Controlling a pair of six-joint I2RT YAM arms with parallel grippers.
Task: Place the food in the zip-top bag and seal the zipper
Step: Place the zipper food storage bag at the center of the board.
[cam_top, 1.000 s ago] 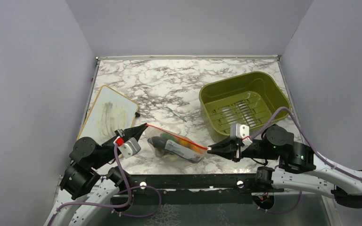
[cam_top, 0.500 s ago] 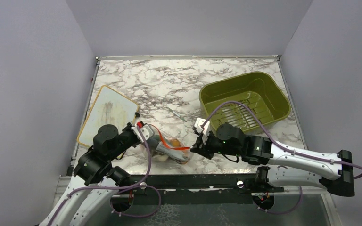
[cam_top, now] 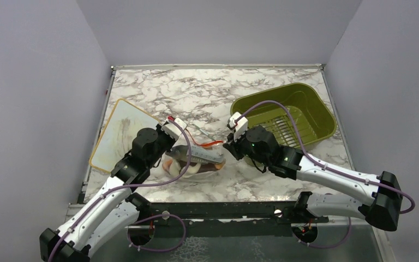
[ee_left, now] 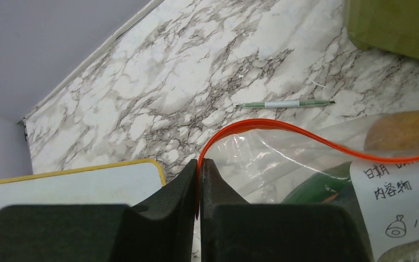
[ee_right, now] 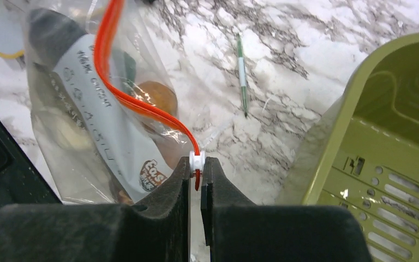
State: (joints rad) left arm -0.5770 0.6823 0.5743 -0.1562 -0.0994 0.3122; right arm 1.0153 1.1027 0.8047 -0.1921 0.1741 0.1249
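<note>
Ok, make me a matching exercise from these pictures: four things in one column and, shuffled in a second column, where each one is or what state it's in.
Things
1. left gripper
2. green pen
3. olive-green tub
4. food

Places or states
A. inside the zip-top bag
B. on the far right part of the table
C. shut on the zipper
D. lying loose on the table, beyond the bag

Pairs: 1-C, 2-D, 3-B, 4-A

I see bright, even light on the surface (cam_top: 185, 93); glints on the zip-top bag (ee_right: 87, 125); left tool (ee_left: 199, 166) base blurred.
</note>
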